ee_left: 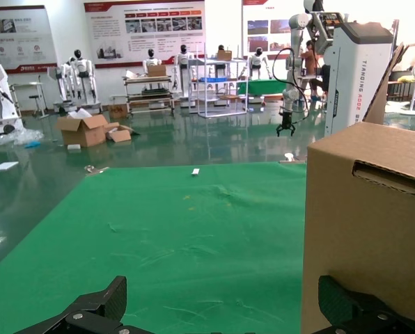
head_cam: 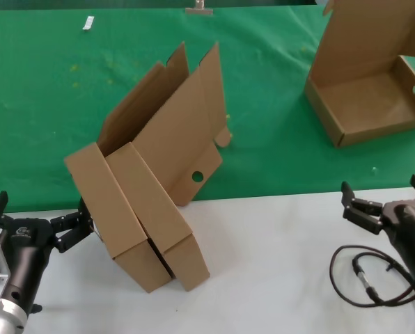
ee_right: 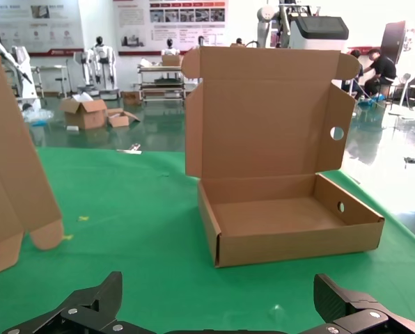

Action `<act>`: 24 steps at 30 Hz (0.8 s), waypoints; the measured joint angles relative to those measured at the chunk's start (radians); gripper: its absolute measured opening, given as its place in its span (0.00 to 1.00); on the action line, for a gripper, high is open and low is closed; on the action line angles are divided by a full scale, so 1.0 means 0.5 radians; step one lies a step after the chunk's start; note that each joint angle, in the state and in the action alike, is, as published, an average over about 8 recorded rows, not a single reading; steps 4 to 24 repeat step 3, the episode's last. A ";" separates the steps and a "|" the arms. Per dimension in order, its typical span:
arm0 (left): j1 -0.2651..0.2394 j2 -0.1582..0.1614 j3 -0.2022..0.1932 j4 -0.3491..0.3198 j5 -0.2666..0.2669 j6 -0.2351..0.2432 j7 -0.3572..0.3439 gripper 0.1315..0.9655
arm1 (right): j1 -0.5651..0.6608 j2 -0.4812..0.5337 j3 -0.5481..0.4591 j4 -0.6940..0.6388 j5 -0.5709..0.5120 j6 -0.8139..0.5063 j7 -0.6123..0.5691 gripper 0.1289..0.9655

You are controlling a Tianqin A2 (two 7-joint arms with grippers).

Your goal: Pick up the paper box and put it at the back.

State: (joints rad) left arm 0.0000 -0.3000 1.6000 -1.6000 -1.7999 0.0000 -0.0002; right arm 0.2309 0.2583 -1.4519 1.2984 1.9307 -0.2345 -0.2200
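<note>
Two brown paper boxes lean together, tilted, at the front edge of the green felt cloth (head_cam: pixel 54 104): the left box (head_cam: pixel 106 209) and a second one (head_cam: pixel 162 209) nested against it, lids up. Their lower ends rest on the white tabletop (head_cam: pixel 277 257). A third paper box (head_cam: pixel 364 104) stands open on the cloth at the back right. My left gripper (head_cam: pixel 35 216) is open, with one finger right beside the left box's side; that box fills one side of the left wrist view (ee_left: pixel 367 223). My right gripper (head_cam: pixel 387 196) is open and empty over the tabletop, facing the third box (ee_right: pixel 284 216).
A black cable (head_cam: pixel 361 278) loops on the tabletop under my right arm. A small white scrap (head_cam: pixel 88 23) and a grey piece (head_cam: pixel 199 8) lie near the cloth's far edge. The leaning boxes' edge shows in the right wrist view (ee_right: pixel 12 195).
</note>
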 joint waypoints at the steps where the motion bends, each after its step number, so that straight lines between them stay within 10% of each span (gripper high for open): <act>1: 0.000 0.000 0.000 0.000 0.000 0.000 0.000 1.00 | -0.010 0.002 -0.006 0.013 -0.006 0.010 0.009 1.00; 24: 0.000 0.000 0.000 0.000 0.000 0.000 0.000 1.00 | -0.030 0.005 -0.019 0.039 -0.017 0.031 0.029 1.00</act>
